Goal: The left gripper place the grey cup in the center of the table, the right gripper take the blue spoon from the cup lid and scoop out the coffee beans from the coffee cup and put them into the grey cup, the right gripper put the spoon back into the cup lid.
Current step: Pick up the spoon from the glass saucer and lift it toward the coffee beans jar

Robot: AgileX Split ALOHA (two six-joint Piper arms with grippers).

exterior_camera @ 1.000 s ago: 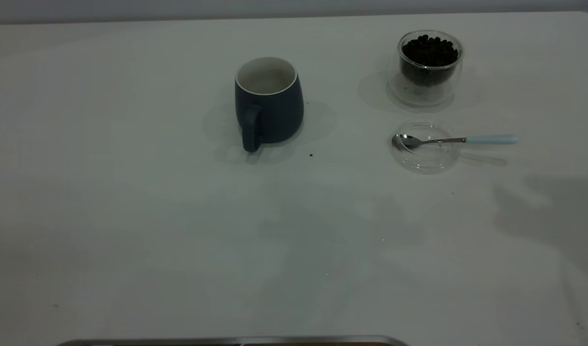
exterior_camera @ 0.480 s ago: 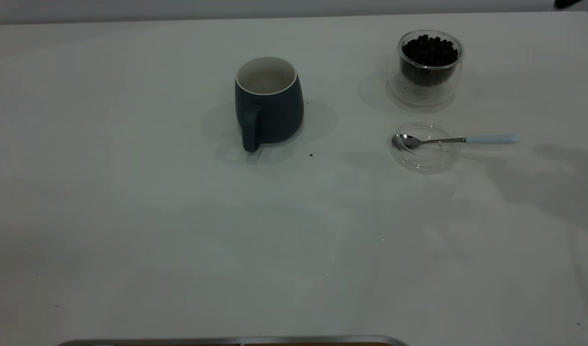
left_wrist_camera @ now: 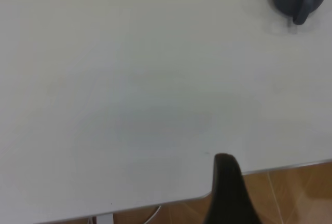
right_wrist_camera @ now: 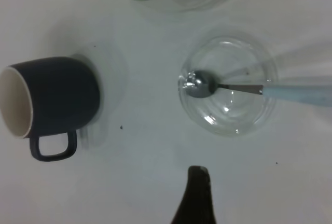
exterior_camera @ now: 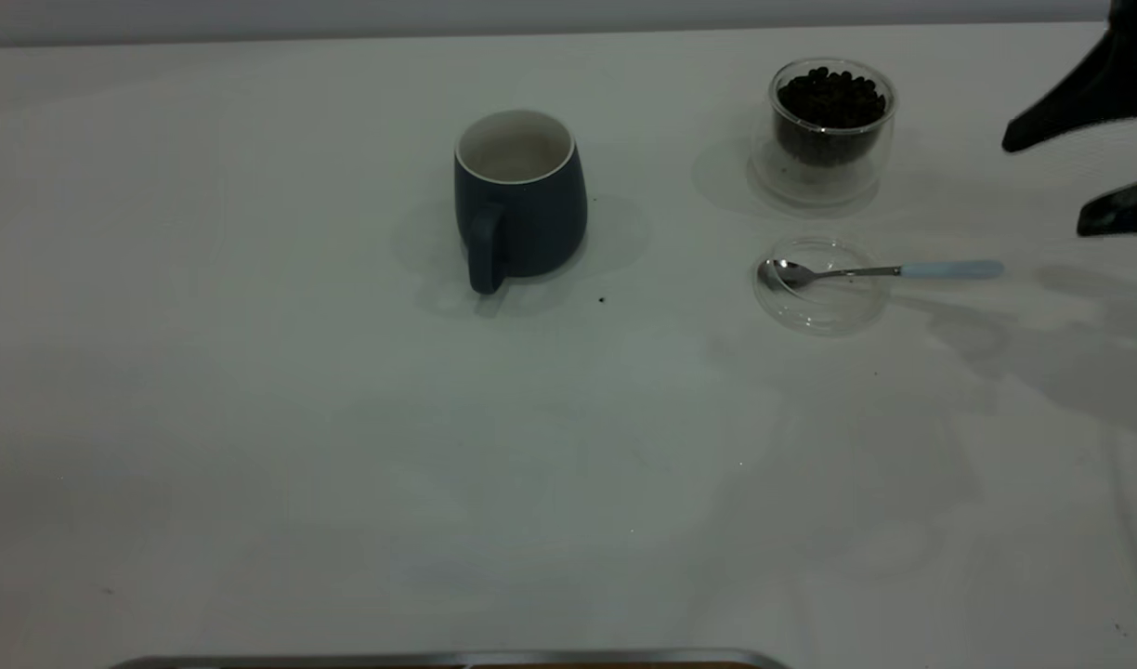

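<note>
One grey cup (exterior_camera: 520, 195) mid-table (exterior_camera: 346, 465), one coffee cup (exterior_camera: 829, 130) of coffee beans (exterior_camera: 830, 98), one blue spoon (exterior_camera: 880, 271) on one cup lid (exterior_camera: 821, 284), right gripper (exterior_camera: 1061, 181) newly arrived at the right edge, fingers spread, holding nothing, left gripper's state unclear.

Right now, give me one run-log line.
grey cup: centre, empty | blue spoon: on cup lid | right gripper: jaws open, near spoon | left: parked

The mug (exterior_camera: 519, 200) is dark blue-grey with a white inside and rim. The spoon (exterior_camera: 880, 271) has a shiny metal bowl and a pale blue handle; the beans (exterior_camera: 829, 97) are almost black. The table (exterior_camera: 346, 446) is plain white, and the gripper (exterior_camera: 1084, 177) is black.
</note>
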